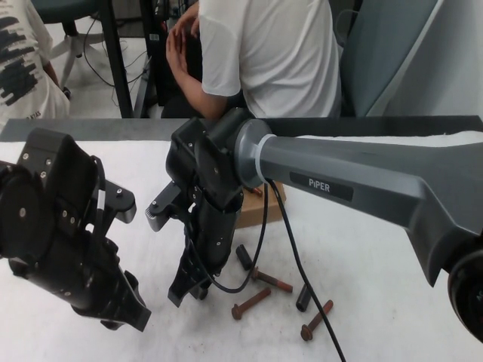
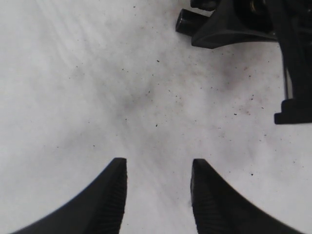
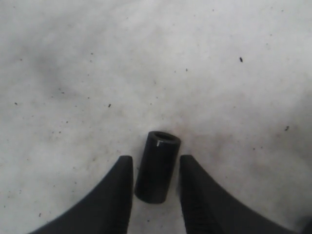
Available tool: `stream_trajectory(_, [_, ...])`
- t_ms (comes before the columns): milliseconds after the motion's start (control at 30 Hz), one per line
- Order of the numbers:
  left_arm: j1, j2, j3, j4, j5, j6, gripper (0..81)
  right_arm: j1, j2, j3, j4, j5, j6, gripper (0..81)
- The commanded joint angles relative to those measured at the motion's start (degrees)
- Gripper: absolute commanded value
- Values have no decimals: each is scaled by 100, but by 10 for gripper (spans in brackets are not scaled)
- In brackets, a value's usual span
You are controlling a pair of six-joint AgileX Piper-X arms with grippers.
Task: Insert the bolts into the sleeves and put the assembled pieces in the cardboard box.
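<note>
Right pincer (image 3: 155,158), released: its jaws stand parted on either side of a black sleeve (image 3: 157,168) that lies on its side on the white desk (image 1: 377,286), open end turned away from the wrist. A thin gap appears to remain on each side, though contact at one pad cannot be ruled out. In the high view the right arm (image 1: 339,181) reaches in from the right edge across the desk to the centre. Its wrist is bent sharply so that the pincer points straight down at the surface.

Left pincer (image 2: 158,161), also released: its jaws stand apart above bare desk, grasping nothing. The left arm (image 1: 60,226) sits at the near left with its wrist tilted down and towards the centre.

Just beside the right pincer lie three rust-brown bolts (image 1: 250,303) (image 1: 273,281) (image 1: 317,322) and two further sleeves (image 1: 244,256) (image 1: 303,298), loose and unassembled. The cardboard box (image 1: 260,211) stands behind them, partly hidden by the right arm.
</note>
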State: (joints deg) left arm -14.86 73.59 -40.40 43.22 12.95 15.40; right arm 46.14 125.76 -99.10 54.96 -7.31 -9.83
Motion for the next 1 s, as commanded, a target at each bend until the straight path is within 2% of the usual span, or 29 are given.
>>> stream_trajectory(0, [6,6,-2,45,-48,-38,397,-43,-1,-65,-19,9,-11,312])
stream_trajectory(967, [6,6,-2,45,-48,-38,397,-69,-1,-40,178,-205,17,312])
